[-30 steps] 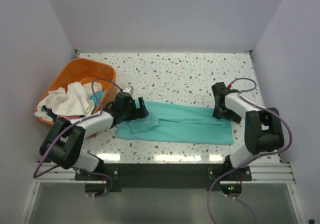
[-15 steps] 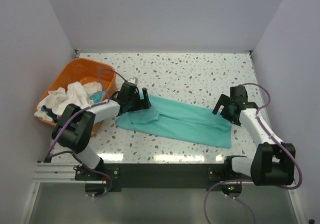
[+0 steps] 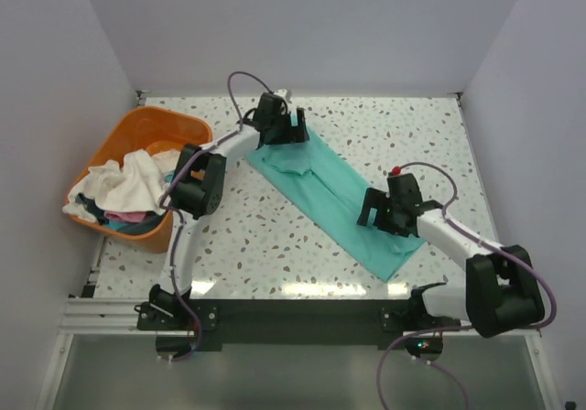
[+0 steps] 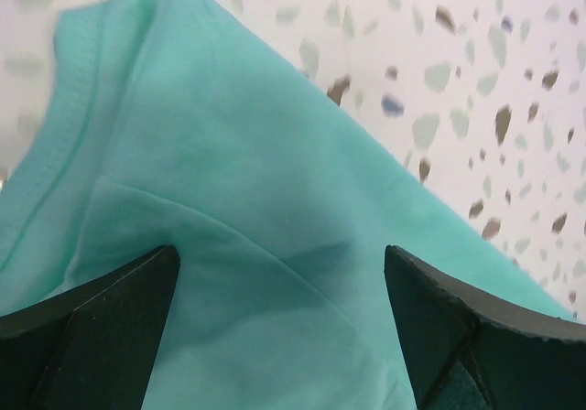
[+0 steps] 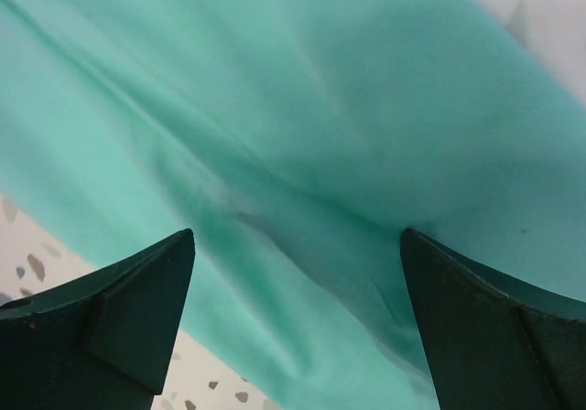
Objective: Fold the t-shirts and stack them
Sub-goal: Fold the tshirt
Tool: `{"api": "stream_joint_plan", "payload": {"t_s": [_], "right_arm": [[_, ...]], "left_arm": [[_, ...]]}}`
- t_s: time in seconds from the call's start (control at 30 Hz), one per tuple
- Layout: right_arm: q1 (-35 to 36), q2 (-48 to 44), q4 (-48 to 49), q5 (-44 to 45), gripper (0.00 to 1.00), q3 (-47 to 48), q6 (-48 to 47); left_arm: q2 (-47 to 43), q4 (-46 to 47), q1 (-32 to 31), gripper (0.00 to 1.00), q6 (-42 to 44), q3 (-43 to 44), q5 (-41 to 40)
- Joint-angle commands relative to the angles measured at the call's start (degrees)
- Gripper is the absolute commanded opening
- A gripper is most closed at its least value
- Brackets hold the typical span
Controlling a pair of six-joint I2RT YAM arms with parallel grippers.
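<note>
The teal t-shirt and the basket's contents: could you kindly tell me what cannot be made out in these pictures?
- Top view: left tool and right tool cover both ends of the teal t-shirt; whether they press on it is unclear.
- Wrist views: frame edges cut off the shirt's outline.
- Top view, orange basket: heaped white cloth buries the other garments; their number cannot be counted.

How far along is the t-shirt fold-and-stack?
Done: teal t-shirt looks folded into a long strip. In hand: left end effector and right end effector, both open, sit over its ends. Left: cross-fold, plus white shirt and pink shirt in the orange basket; no stack yet.
</note>
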Motion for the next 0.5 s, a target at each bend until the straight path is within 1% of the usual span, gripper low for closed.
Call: {"api": "stream_joint_plan", "payload": {"t_s": [0.0, 0.03, 0.07, 0.13, 0.2, 0.23, 0.3, 0.33, 0.4, 0.43, 0.47], "right_arm": [[4.88, -3.04, -1.48, -1.61, 0.99, -6.21, 4.61], [8.81, -4.19, -1.48, -1.69, 0.98, -7.09, 5.49], [11.11, -5.42, -1.66, -1.69, 0.99, -9.44, 7.94], [16.55, -9.46, -2.09, -1.61, 0.99, -11.83, 10.68], [19.12, -12.36, -4.02, -1.34, 0.99, -15.0, 13.85], [20.87, -15.77, -4.99, -1.34, 0.99, -15.7, 14.11], [22.02, -18.87, -6.4, -1.87, 0.99, -17.02, 14.47], [23.16, -21.15, -6.14, -3.78, 0.99, -17.64, 14.29], [24.92, -22.48, -4.14, -4.94, 0.99, -18.96, 15.08], [25.45, -21.97, -3.08, -5.55, 0.99, -19.66, 15.26], [25.98, -21.18, -1.93, -6.17, 0.99, -19.84, 15.69]], "left_arm": [[14.45, -14.53, 2.34, 1.0, 3.79, 15.65, 4.11], [16.92, -16.02, 2.34, 1.0, 4.23, 19.96, 4.81], [20.68, -16.82, 2.26, 1.0, 4.58, 26.61, 5.77], [23.08, -15.78, 2.43, 1.0, 4.06, 30.36, 8.66], [24.59, -11.66, 2.43, 1.0, 2.04, 31.16, 8.68], [24.94, -10.43, 2.43, 1.0, 1.51, 31.34, 8.77], [26.43, -7.79, 2.52, 1.0, -0.07, 33.0, 9.64], [27.04, -6.82, 2.52, 1.0, -0.51, 33.62, 10.26], [28.54, -3.66, 2.61, 1.0, -2.26, 35.2, 11.57], [28.72, -1.56, 2.61, 1.0, -2.97, 34.33, 14.54], [29.15, 2.81, 2.61, 1.0, -5.5, 33.8, 15.7]]}}
